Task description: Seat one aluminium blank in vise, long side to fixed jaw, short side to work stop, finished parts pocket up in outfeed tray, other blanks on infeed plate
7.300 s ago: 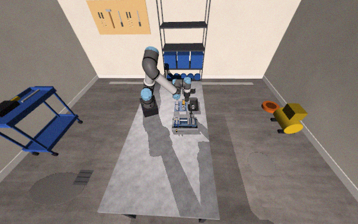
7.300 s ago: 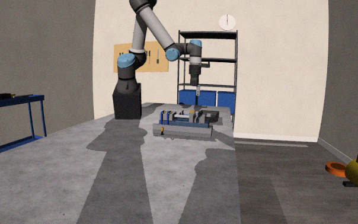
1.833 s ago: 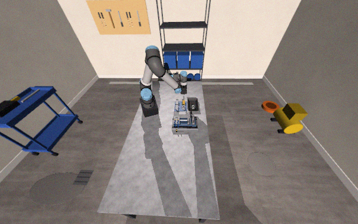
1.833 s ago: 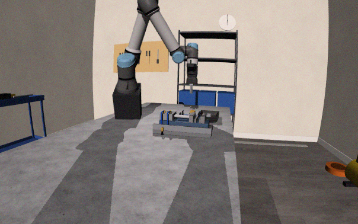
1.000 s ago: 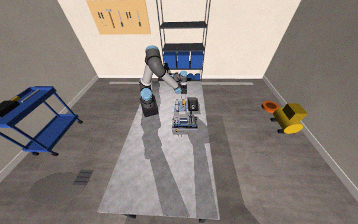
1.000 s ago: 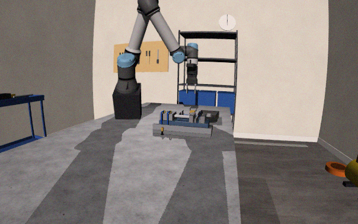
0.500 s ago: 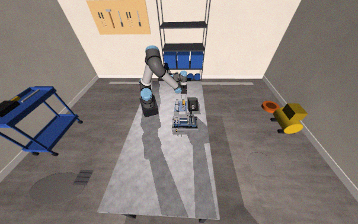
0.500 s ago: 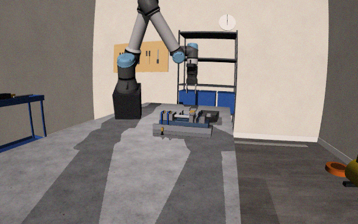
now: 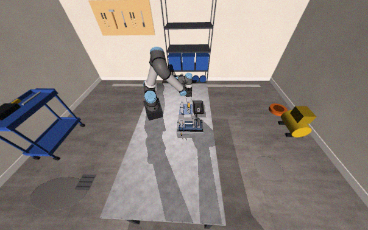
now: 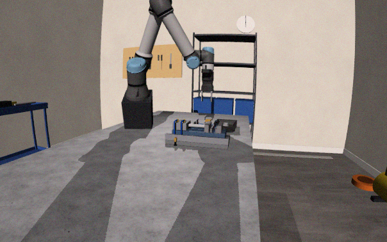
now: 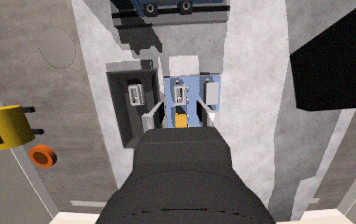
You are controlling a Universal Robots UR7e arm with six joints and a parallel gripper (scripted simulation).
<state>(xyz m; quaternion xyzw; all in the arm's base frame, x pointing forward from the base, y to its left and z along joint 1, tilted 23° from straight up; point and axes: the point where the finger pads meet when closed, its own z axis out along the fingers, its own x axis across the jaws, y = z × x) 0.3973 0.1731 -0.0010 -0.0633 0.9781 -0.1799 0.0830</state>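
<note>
1. We find the dark two-finger claw [image 11: 179, 113] fully released, with nothing between its pale fingers. It points straight down and hangs well above the bench.

2. Directly beneath the claw lies the pale blue rectangular infeed plate [image 11: 170, 85]. In the wrist view a yellow-orange brass blank [image 11: 181, 120] lies on the plate's near end, between the two fingers in the line of sight but far below them.

3. Farther along the same plate we see a light grey part with a recessed face [image 11: 179, 94], and beside it a plain light grey aluminium blank [image 11: 212, 93]. Both appear to lie flat; we cannot tell more at this size.

4. Just beside the plate stands the dark grey rectangular outfeed tray [image 11: 118, 107]. It holds one light grey part [image 11: 134, 94] on its floor; whether its pocket faces up we cannot tell.

5. Beyond the plate, the blue-bodied vise [image 9: 190, 125] sits on its grey base, well clear of the claw. What lies in its opening we cannot make out.
</note>
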